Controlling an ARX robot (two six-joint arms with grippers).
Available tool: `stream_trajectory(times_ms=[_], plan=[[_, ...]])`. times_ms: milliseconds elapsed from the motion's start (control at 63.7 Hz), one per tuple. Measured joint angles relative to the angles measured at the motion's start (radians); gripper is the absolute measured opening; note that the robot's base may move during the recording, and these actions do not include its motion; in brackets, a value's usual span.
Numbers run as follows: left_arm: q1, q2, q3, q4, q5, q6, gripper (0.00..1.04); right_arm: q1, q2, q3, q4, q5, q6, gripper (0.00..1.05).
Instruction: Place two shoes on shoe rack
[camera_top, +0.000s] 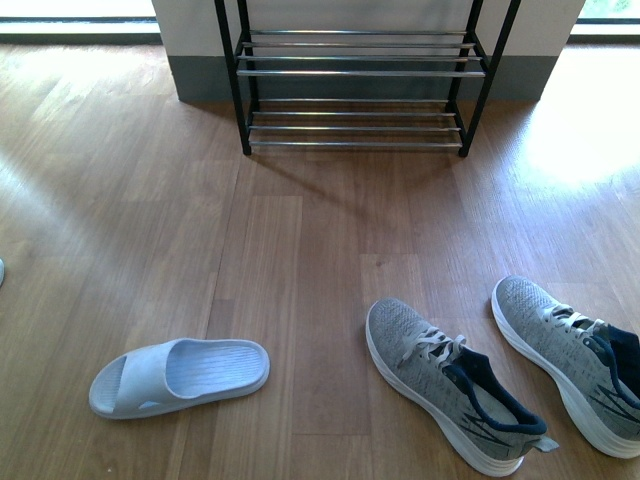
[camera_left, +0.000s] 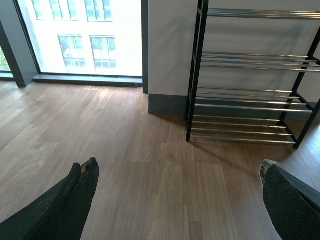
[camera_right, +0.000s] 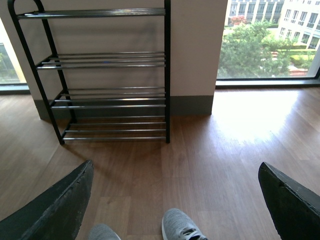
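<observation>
**Shoes on the floor, clear of the rack**

Left sneaker (camera_top: 450, 395) and right sneaker (camera_top: 570, 360) (grey knit, white soles, dark collars) lie side by side at near right, toes angled far-left toward the chrome-rod shoe rack (camera_top: 360, 73). The pale-blue slide (camera_top: 180, 373), smooth and rounded, lies crosswise at near left, toe leftward. Left gripper (camera_left: 180, 200) and right gripper (camera_right: 175, 200) gape wide, empty.

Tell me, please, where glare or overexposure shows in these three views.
Front view: a sun patch washes out the floor right of the shoe rack. Left wrist view: the window is blown out nearly white. Right wrist view: glare on the floor; trees outside stay clear.
</observation>
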Motion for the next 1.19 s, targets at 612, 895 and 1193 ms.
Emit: stream_trajectory(times_ms=[612, 895, 1193], plan=[[0.0, 0.0, 0.0, 0.0, 0.0, 0.0, 0.95, -0.1, 2.321, 0.642, 0.785, 0.09, -0.336, 0.96], [0.0, 0.0, 0.0, 0.0, 0.0, 0.0, 0.95, -0.19, 2.582, 0.872, 0.747, 0.154, -0.385, 0.96], [0.0, 0.0, 0.0, 0.0, 0.0, 0.0, 0.95, -0.2, 2.692, 1.003, 0.702, 0.154, -0.385, 0.96]])
